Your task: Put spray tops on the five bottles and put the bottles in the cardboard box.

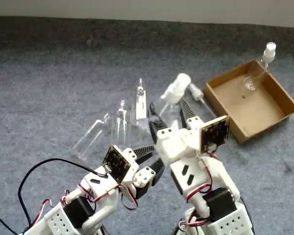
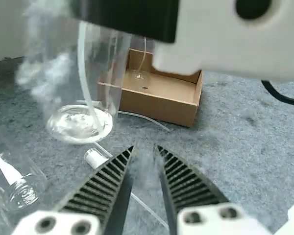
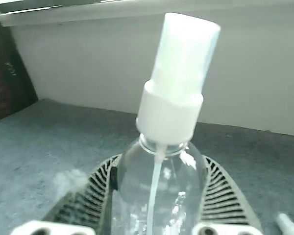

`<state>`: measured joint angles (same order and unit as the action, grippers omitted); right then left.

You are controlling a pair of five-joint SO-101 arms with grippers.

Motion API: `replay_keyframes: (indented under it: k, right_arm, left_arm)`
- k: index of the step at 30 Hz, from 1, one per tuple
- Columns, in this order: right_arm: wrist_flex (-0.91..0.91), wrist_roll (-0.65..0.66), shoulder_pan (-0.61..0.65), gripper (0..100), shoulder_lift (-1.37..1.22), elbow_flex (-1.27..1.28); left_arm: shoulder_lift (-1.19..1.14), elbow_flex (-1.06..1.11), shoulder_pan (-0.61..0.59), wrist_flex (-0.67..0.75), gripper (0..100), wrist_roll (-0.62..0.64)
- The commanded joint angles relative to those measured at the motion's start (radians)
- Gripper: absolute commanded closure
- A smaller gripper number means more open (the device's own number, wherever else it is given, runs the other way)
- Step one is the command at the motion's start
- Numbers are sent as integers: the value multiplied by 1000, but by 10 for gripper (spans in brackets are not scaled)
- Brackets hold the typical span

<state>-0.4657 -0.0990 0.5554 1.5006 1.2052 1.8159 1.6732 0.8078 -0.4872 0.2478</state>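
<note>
Colours and patterns
The spray top is showing white over a clear bottle; the cardboard box is looking tan, the carpet mottled grey, and the right gripper is showing black ribbed fingers

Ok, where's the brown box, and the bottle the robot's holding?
Brown cardboard box point(image 1: 259, 108): high view, a clear spray bottle leaning inside.
Clear plastic bottle with white spray top point(image 3: 157, 188): right wrist view, clear body.

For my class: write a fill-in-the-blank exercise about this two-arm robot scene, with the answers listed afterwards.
1. The right claw grips a clear round bottle capped with a white ____ top.
2. The brown cardboard box contains exactly ____ leaning bottle.
3. The left claw is ____ and holds nothing.
Missing words: spray; one; open.
</note>
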Motion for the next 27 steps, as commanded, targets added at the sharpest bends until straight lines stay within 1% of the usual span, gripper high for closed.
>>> replay_keyframes:
  k: [1, 3, 8, 10, 12, 19, 22, 27]
  right_arm:
    - [-2, 17, 90, 868, -16, -74]
    - [-4, 18, 110, 868, -15, -73]
    - [-91, 15, 111, 868, -15, -74]
    - [-105, 17, 111, 868, -15, -76]
    - [-107, 20, 111, 868, -15, -76]
    - [-110, 21, 102, 868, -15, -74]
    - [-110, 23, 31, 868, -15, -74]
    - [-110, 25, -173, 868, -21, -74]
  left_arm:
    - [10, 19, 12, 23, 995, 15]
    - [10, 19, -16, 23, 995, 15]
    - [12, 19, -168, 25, 995, 15]
    - [12, 19, -205, 25, 995, 15]
    - [12, 19, -222, 25, 995, 15]
    - [12, 19, -220, 21, 995, 15]
    - [12, 19, -216, 20, 995, 15]
    - [12, 19, -216, 18, 995, 11]
